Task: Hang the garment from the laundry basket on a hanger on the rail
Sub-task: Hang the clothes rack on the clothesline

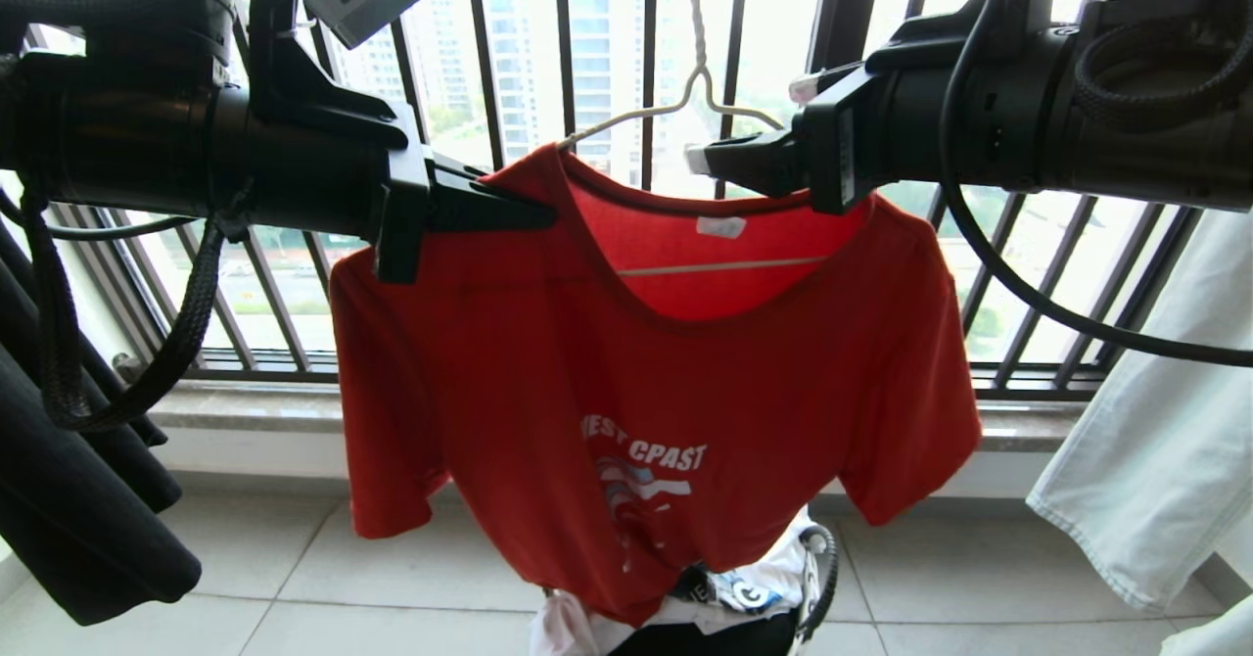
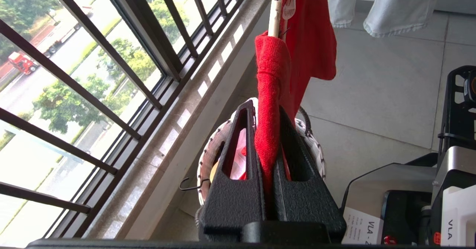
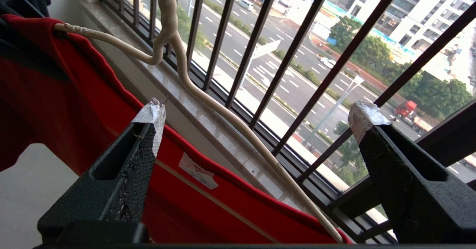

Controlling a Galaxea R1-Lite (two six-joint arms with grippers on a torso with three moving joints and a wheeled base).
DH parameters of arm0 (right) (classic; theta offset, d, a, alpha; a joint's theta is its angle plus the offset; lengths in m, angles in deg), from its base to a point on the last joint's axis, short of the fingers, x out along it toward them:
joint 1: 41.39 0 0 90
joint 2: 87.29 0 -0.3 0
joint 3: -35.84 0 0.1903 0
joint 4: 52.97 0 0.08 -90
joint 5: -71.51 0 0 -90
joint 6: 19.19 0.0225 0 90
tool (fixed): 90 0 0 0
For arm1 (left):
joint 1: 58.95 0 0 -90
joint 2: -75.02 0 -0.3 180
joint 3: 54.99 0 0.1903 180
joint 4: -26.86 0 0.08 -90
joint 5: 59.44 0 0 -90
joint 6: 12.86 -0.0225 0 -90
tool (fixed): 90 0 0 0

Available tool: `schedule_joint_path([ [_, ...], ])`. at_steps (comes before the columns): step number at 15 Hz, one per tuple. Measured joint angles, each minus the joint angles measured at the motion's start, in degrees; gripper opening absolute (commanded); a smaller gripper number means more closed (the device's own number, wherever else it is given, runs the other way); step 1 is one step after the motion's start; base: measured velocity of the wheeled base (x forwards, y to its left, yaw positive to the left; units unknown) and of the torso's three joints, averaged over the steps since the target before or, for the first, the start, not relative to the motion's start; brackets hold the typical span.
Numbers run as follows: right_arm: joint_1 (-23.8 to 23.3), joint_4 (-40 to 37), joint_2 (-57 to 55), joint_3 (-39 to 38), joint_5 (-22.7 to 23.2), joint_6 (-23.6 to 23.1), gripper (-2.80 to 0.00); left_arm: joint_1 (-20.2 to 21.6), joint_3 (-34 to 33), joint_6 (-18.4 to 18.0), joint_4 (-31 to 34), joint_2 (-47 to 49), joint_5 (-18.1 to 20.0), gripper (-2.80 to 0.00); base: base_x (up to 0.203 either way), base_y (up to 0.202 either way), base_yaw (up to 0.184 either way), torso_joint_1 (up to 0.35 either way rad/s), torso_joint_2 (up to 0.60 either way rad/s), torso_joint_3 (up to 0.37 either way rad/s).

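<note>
Black barred railing [image 1: 548, 69] against bright daylight; pale tiled floor [image 1: 979, 578]

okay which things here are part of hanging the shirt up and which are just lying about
Job: red T-shirt; wire hanger; basket; left gripper shut on the shirt's shoulder; right gripper, open.
Lying about: black garment; white trousers; balcony railing.

We see a red garment [image 1: 548, 362] with a white and grey chest print and a white neck label [image 1: 720, 227], on a cream-white hanger [image 1: 675, 106]. The basket [image 2: 315, 145] is white with dark flecks; the railing [image 1: 568, 59] is black, and the floor [image 1: 294, 578] tiles pale grey.
</note>
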Motion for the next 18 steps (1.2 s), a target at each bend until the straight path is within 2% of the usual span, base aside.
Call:
schedule_joint_path([
  [7, -7.1, 0.2, 8.1, -7.2, -0.1, 1.3, 0.0, 1.7, -0.3, 2.3, 0.0, 0.1, 0.0, -2.8, 0.0, 0.0, 0.0, 0.0, 0.0, 0.0],
  [9, -8.7, 0.2, 11.5, -11.1, -0.5, 3.4, 0.0, 2.5, -0.3, 4.9, 0.0, 0.0, -0.7, -2.8, 0.0, 0.0, 0.0, 0.0, 0.0, 0.0],
  [12, -13.6, 0.2, 16.6, -17.5, -0.8, 5.3, 0.0, 3.3, -1.3, 9.8, 0.0, -1.3, -5.5, -2.8, 0.0, 0.0, 0.0, 0.0, 0.0, 0.0],
  [15, -19.2, 0.2, 21.7, -24.7, -1.2, 10.2, 0.0, 3.6, -3.7, 15.8, -0.2, -4.8, -9.5, -2.8, 0.0, 0.0, 0.0, 0.0, 0.0, 0.0],
  [18, -23.9, 0.1, 26.6, -32.0, -1.4, 12.0, 0.0, 3.9, -8.4, 17.8, -0.2, -10.2, -10.5, -2.8, 0.0, 0.0, 0.0, 0.0, 0.0, 0.0],
])
